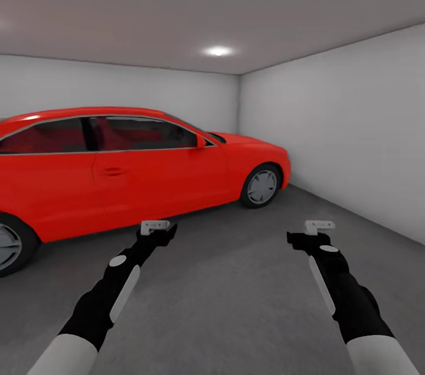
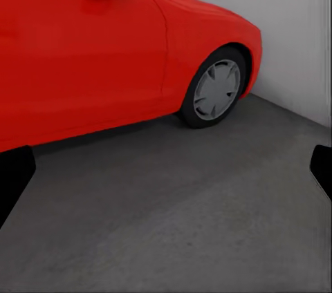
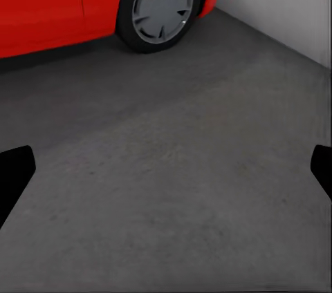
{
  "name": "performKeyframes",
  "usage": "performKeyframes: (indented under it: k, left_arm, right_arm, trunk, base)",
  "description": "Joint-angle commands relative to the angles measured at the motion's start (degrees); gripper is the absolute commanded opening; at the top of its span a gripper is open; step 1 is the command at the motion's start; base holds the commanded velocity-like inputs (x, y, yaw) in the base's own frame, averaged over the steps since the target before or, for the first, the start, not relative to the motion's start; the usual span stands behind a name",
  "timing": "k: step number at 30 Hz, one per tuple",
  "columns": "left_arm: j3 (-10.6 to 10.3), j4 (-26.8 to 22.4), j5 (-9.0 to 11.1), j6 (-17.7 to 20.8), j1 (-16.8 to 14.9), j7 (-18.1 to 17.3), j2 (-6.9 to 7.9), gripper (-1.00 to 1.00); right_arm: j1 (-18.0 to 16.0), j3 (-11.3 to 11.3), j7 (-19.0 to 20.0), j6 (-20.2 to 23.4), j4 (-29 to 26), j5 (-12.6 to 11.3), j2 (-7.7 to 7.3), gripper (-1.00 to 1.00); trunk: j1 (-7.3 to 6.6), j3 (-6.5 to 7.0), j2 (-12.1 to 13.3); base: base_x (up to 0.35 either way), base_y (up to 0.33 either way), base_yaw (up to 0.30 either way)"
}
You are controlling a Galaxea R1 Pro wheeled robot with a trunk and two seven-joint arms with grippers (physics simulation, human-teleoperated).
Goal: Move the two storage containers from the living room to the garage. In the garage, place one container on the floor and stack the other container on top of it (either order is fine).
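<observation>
- We're in the garage, with plain white walls (image 1: pixel 330 121), and the glossy red car (image 1: pixel 118 168) serves as the landmark.
- Left claw (image 1: pixel 156 226) hovers in front of the car's side door, above the rough, mottled dark grey concrete floor (image 1: pixel 236 280). In the left wrist view its dark fingertips (image 2: pixel 14 175) stand far apart, so it is spread wide and holds nothing.
- Right claw (image 1: pixel 319 226) hangs out past the car's nose, toward the side wall. Its fingertips (image 3: pixel 14 172) sit just as wide apart in the right wrist view: also spread, also carrying nothing.
- Both wrist cameras look down on bare concrete running up to the car's grey-spoked front wheel (image 3: pixel 160 3).
- The 2 orange-red storage containers are nowhere in these pictures, so I can't place them relative to either claw.
- My read: this is a travel step between rooms, with neither bin in hand here.
- Next move, as I judge it: find a container, bring a claw over its low wall, and close on the rim before any stacking near the car.
</observation>
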Motion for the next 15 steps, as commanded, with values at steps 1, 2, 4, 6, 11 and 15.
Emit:
performKeyframes:
  k: [1,2,4,6,11,15]
  left_arm:
    - [-0.1,-0.1,0.6,0.4,0.0,0.0,0.05,1.0]
    - [-0.1,-0.1,0.6,0.4,0.0,0.0,0.05,1.0]
    - [-0.1,-0.1,0.6,0.4,0.0,0.0,0.05,1.0]
    - [-0.1,-0.1,0.6,0.4,0.0,0.0,0.05,1.0]
    - [-0.1,0.0,0.5,0.4,0.0,0.0,0.05,1.0]
    - [-0.1,0.0,0.6,0.4,0.0,0.0,0.05,1.0]
  right_arm:
    - [0.0,0.1,-0.2,0.3,-0.1,0.0,-0.01,1.0]
    - [0.0,0.1,-0.2,0.3,-0.1,0.0,-0.01,1.0]
    - [0.0,0.0,-0.2,0.3,-0.1,0.0,-0.03,1.0]
    - [0.0,0.0,-0.2,0.3,-0.1,0.0,-0.04,1.0]
    - [0.0,0.0,-0.2,0.3,0.0,0.0,-0.03,1.0]
    - [0.0,0.0,-0.2,0.3,0.0,0.0,-0.01,1.0]
  trunk:
    - [0.01,-0.08,-0.1]
    - [0.01,-0.08,-0.1]
    - [0.01,-0.08,-0.1]
    - [0.01,-0.08,-0.1]
    - [0.01,-0.08,-0.1]
    - [0.01,-0.08,-0.1]
  base:
    - [0.0,0.0,-0.287]
    - [0.0,0.0,-0.287]
    - [0.0,0.0,-0.287]
    - [0.0,0.0,-0.286]
    - [0.0,0.0,-0.287]
    - [0.0,0.0,-0.287]
